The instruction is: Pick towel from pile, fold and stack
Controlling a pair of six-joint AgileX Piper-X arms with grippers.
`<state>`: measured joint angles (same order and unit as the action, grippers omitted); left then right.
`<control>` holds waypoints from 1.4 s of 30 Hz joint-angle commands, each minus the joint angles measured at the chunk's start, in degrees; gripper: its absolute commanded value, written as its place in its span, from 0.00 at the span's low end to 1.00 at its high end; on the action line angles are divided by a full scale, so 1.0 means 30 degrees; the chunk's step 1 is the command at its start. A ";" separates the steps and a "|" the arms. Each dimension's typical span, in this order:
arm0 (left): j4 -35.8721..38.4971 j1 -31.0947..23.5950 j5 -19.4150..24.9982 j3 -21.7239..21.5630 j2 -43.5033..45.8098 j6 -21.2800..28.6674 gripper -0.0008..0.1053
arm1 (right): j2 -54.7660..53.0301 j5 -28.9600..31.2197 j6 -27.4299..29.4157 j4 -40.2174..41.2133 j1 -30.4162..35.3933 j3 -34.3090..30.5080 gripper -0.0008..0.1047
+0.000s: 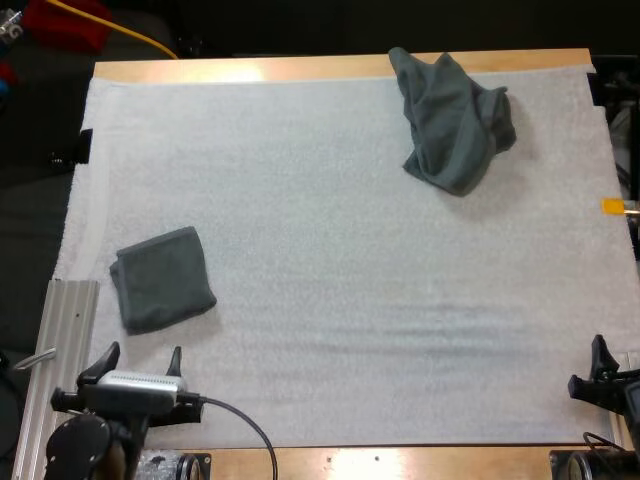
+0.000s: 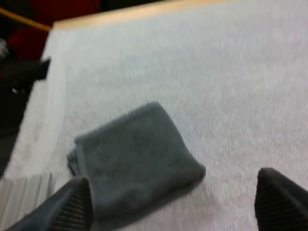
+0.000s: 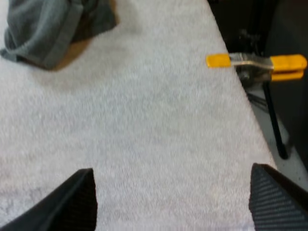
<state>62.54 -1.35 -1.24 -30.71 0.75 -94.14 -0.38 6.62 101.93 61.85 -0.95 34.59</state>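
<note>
Left gripper (image 1: pixel 143 352): moving at lower left, fingers spread wide, nothing gripped
Right gripper (image 1: pixel 606 364): lower right, spread apart too
Folded towel (image 1: pixel 162 278): laid just above left gripper
Crumpled towel (image 1: pixel 455 125): heaped upper right

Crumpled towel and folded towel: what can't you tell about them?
Crumpled towel: one towel or several, hidden in its own folds in the high view; cut off by the right wrist view's edge.
Folded towel: its near corner, behind a finger of the left hand in the left wrist view.
</note>
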 commanded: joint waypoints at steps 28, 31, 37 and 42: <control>-0.0765 0.0002 0.0079 0.0069 0.2620 -0.0164 0.64 | -0.0849 0.0151 -0.0506 -0.0756 0.0058 -0.1360 0.62; -0.0765 0.0002 0.0079 0.0069 0.2620 -0.0164 0.64 | -0.0849 0.0151 -0.0506 -0.0756 0.0058 -0.1360 0.62; -0.0765 0.0002 0.0079 0.0069 0.2620 -0.0164 0.64 | -0.0849 0.0151 -0.0506 -0.0756 0.0058 -0.1360 0.62; -0.0765 0.0002 0.0079 0.0069 0.2620 -0.0164 0.64 | -0.0849 0.0151 -0.0506 -0.0756 0.0058 -0.1360 0.62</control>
